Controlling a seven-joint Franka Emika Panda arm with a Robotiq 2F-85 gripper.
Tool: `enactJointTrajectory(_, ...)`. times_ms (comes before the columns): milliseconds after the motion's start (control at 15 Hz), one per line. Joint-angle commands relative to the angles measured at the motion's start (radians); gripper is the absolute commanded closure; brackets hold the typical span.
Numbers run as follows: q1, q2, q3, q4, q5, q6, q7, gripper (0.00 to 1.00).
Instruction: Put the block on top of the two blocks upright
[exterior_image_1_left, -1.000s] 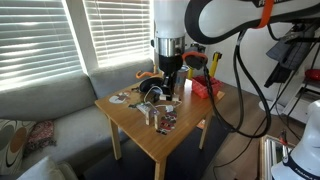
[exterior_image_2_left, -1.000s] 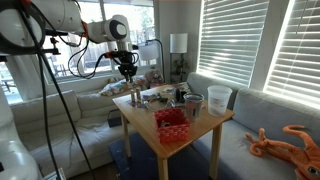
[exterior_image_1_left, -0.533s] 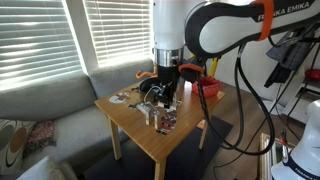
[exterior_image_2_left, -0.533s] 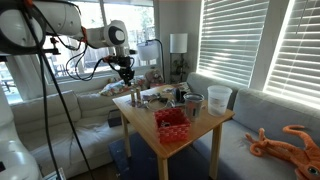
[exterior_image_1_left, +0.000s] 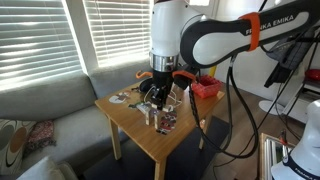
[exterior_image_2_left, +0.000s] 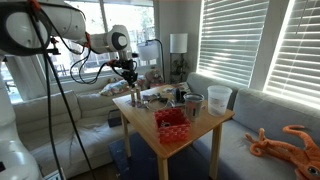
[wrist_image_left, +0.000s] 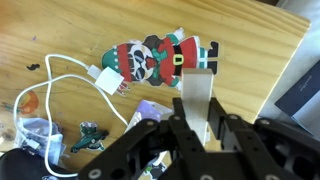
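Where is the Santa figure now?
In the wrist view, the Santa figure lies flat on the table, just beyond the block at the gripper, right of the white cable.

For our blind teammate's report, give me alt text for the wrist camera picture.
The gripper holds a pale block above a wooden table. Below lie a Santa figure and a white cable.
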Motion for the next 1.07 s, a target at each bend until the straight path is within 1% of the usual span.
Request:
enactJointTrajectory(0, 0.008, 0.029, -0.005, 0.015, -0.010, 0.029, 0.032, 0.93)
enactJointTrajectory(400, 0.012, 0.051, -0.009, 0.027, -0.014, 0.047, 0.026, 0.93)
enactJointTrajectory(1000, 0.012, 0.065, -0.007, 0.061, -0.002, 0.028, 0.002, 0.93)
